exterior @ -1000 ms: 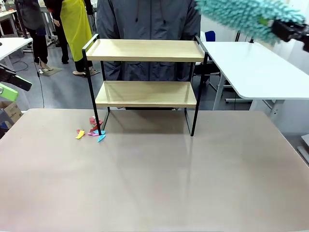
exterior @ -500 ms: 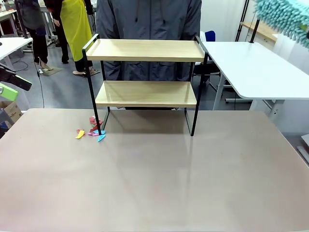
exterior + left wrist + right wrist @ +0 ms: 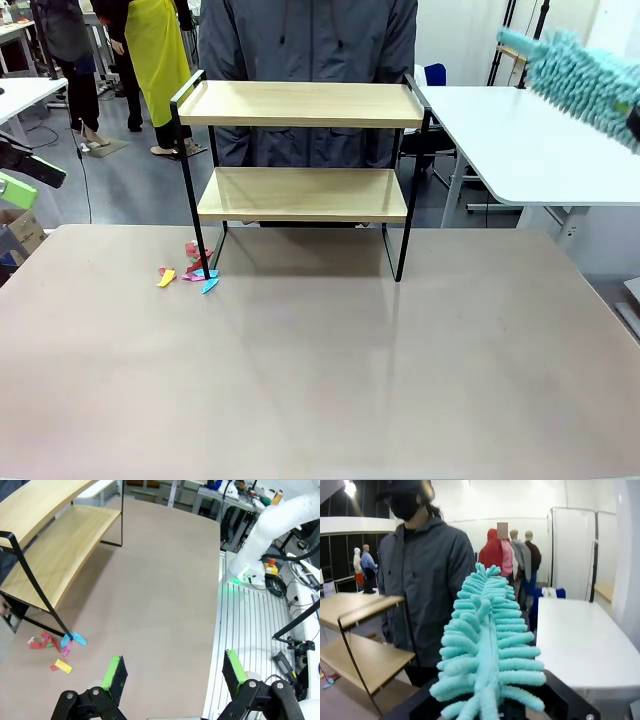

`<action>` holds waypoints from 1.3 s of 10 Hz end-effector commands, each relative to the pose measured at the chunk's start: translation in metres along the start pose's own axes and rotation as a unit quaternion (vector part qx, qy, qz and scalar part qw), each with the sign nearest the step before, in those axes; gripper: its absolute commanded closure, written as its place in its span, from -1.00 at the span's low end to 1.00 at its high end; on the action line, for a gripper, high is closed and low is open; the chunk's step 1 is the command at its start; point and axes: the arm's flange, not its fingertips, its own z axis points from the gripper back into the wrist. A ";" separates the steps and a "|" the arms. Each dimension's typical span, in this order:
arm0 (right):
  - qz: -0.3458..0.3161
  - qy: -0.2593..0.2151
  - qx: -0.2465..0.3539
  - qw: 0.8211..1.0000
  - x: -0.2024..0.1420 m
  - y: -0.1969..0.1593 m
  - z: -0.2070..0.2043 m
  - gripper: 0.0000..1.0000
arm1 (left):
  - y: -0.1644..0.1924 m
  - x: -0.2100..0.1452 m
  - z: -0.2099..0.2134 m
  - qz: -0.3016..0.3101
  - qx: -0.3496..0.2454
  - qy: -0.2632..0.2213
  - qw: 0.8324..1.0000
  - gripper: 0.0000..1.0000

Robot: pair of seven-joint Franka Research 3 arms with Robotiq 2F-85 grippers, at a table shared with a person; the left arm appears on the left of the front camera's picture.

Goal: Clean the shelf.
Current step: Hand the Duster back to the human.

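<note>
Matte tabletop (image 3: 320, 380), wooden shelf (image 3: 300, 150); right gripper (image 3: 490, 710) clamped on fluffy duster (image 3: 487, 645), left gripper (image 3: 172, 675) apart.

The left gripper (image 3: 172, 677) hangs with its jaws spread wide and nothing between the green pads (image 3: 114, 672); in the front view part of it pokes in at nine o'clock (image 3: 25, 180). The right gripper (image 3: 490, 707) is clamped shut on a teal duster (image 3: 487, 645), its black body low at six o'clock in the wrist view, raised high at about two o'clock in the front view.
</note>
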 end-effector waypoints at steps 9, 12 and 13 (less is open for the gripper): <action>-0.021 0.033 0.015 0.999 -0.091 -0.015 -0.014 0.67 | 0.000 0.002 0.002 0.000 -0.005 -0.007 1.000 -1.00; -0.021 0.033 0.015 0.999 -0.091 -0.015 -0.014 0.67 | 0.000 0.002 0.002 0.000 -0.005 -0.007 1.000 -1.00; -0.021 0.033 0.015 0.999 -0.091 -0.015 -0.014 0.67 | 0.000 0.002 0.002 0.000 -0.005 -0.007 1.000 -1.00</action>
